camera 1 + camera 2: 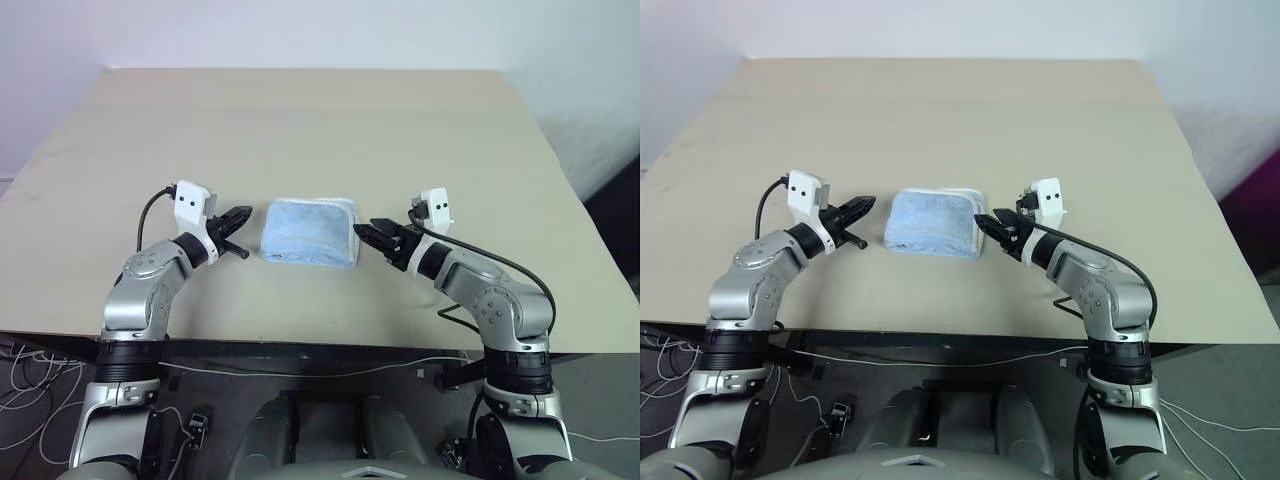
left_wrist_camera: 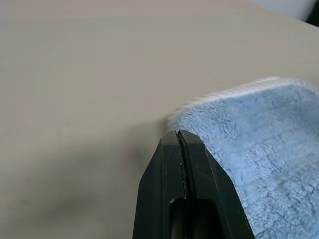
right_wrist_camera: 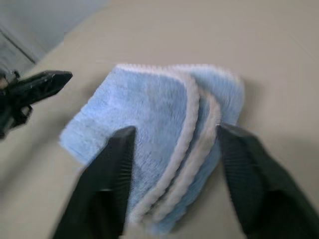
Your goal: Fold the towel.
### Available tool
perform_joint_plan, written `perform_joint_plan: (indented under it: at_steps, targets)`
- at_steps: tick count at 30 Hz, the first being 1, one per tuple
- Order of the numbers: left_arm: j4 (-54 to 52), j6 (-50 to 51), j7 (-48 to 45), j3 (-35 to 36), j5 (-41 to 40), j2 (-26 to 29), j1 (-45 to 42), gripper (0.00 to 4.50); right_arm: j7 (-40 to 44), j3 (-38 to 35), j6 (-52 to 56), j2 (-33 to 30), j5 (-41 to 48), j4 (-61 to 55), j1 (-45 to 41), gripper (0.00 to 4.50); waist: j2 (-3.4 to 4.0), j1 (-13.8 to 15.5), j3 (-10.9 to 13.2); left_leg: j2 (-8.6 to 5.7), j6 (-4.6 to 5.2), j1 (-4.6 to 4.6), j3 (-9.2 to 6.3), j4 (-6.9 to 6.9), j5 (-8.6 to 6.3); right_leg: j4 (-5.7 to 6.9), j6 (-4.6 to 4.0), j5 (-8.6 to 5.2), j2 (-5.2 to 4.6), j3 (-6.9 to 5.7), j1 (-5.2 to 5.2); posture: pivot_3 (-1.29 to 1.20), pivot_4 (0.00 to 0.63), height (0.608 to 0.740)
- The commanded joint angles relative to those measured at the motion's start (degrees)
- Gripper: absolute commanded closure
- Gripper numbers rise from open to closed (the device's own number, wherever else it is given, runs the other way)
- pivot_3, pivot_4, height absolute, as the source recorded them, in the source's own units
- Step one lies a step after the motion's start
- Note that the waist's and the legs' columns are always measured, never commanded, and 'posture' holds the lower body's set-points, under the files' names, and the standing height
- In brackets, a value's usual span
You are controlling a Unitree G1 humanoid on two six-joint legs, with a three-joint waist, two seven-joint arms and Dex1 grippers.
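right gripper point(image 1: 367, 233): jaws apart, at towel's right edge, nothing held.
left gripper point(image 1: 240, 224): closed, empty, just left.
towel point(image 1: 309, 231): folded, mid-table point(image 1: 300, 120); judged soft, light; best pinched at stacked edges.

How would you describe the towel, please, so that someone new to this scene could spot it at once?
On the beige table, look near the front edge, between the left gripper and the right gripper. There lies the towel, folded into a small thick stack. It is the only cloth there: light blue and fluffy, with white stitched edging.
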Motion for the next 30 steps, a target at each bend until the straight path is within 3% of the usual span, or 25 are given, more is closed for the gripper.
perform_joint_plan:
  at_steps: [1,3,9,30]
  targets:
    - [-2.1,-1.4,-1.3,0.7,-0.4,1.1,0.7,4.5,-3.1,-5.0,5.1,2.3,4.8,4.3,-2.4,0.64,0.0,0.0,0.0,0.0,0.0,0.0,0.0,0.0,0.0,0.0,0.0,0.0,0.0,0.0,0.0,0.0,0.15,0.74]
    - [-2.5,-1.5,-1.6,0.7,-0.4,1.2,1.3,4.5,-4.6,-6.8,6.2,3.5,6.0,7.2,-3.6,0.02,0.0,-0.1,0.0,0.0,0.0,0.0,0.01,-0.01,0.0,0.0,0.0,0.0,0.0,0.0,-0.01,0.0,0.15,0.74]
    - [-5.6,-0.6,-1.7,1.0,-1.0,1.5,3.7,4.5,-7.5,-9.1,8.3,4.9,7.7,12.5,-6.0,0.02,0.01,-0.3,0.0,0.02,0.0,0.0,0.04,-0.01,0.0,0.07,0.0,0.0,0.02,0.03,-0.05,0.0,0.15,0.74]
    - [-10.6,0.5,-5.7,2.0,-4.7,4.2,8.6,4.5,-3.7,-0.1,9.5,9.0,5.8,24.4,-15.1,0.02,0.02,-2.7,0.0,0.11,0.0,0.04,0.11,-0.06,0.0,0.13,-0.01,0.0,0.08,0.09,-0.1,0.0,0.15,0.74]
